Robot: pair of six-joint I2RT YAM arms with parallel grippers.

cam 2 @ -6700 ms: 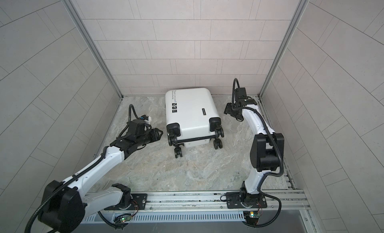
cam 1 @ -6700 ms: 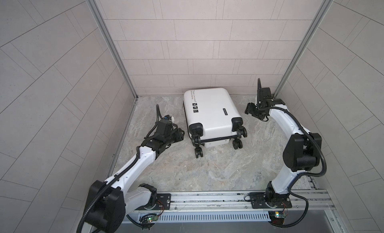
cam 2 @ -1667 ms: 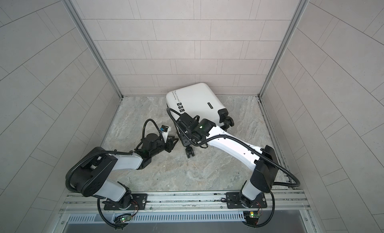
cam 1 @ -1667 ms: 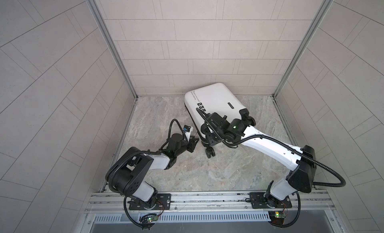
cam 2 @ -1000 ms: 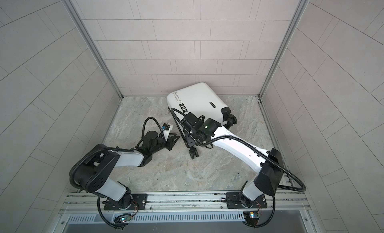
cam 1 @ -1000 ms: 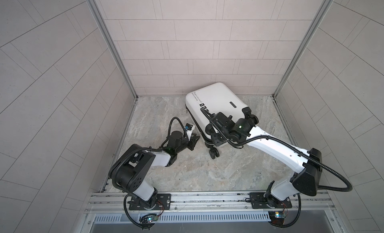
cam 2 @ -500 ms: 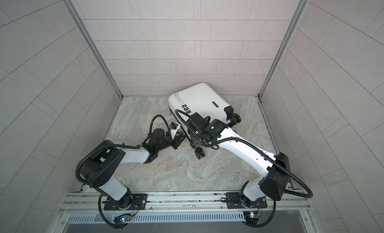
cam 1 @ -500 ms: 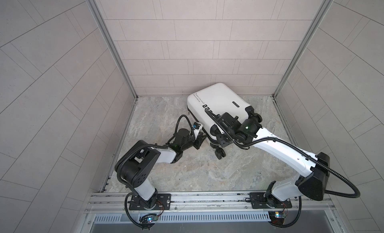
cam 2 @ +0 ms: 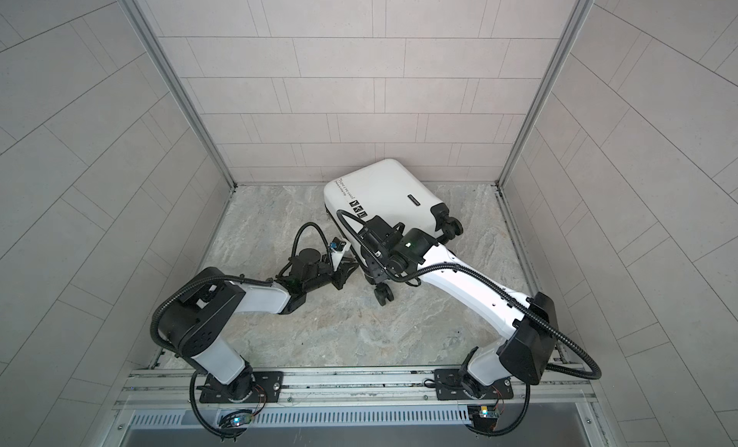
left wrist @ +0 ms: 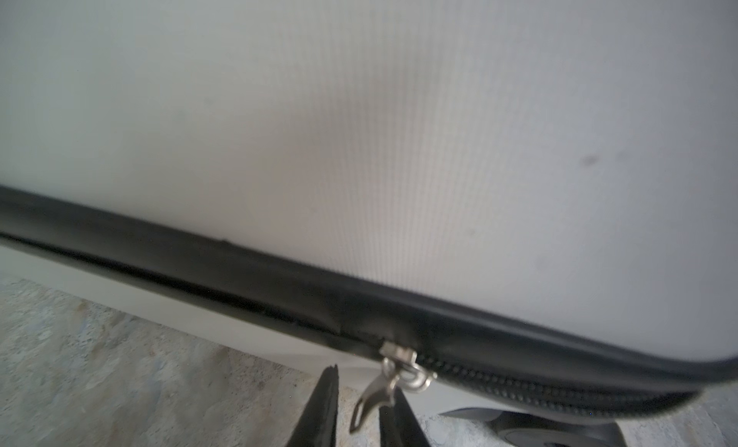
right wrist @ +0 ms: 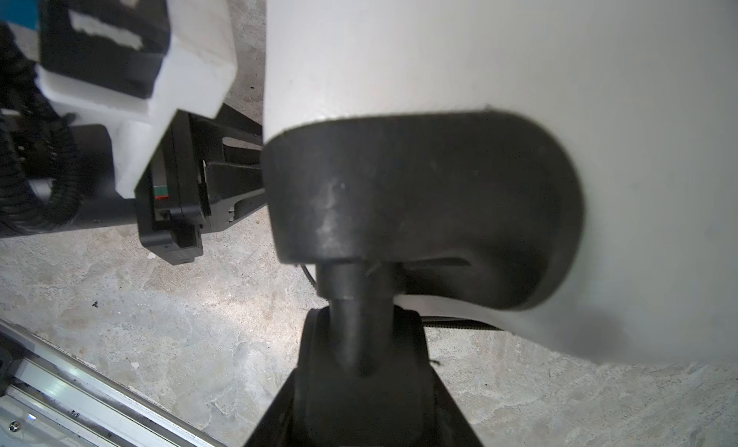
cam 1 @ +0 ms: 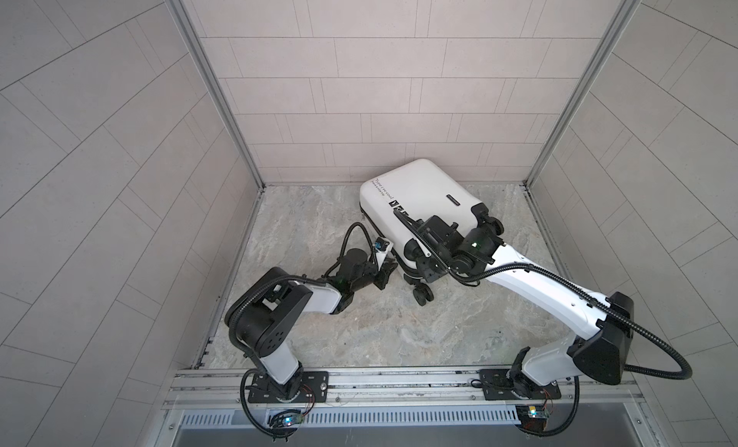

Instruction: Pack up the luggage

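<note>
Hard, slick-shelled luggage (cam 1: 419, 193) lay by the desk's (cam 1: 399, 337) back edge, probably light but bulky, best held by its hardware: right gripper (right wrist: 361, 345) clamped a wheel stem (right wrist: 347, 289), left gripper (left wrist: 361, 385) narrow, flanking the zipper pull (left wrist: 373, 399), not visibly pinching.

surface: grey marbled stone-look table (cam 1: 359, 325) is seen | enclosure: pale tiled walls (cam 1: 359, 85) are seen | front: slotted metal grille (cam 1: 399, 419) is seen
</note>
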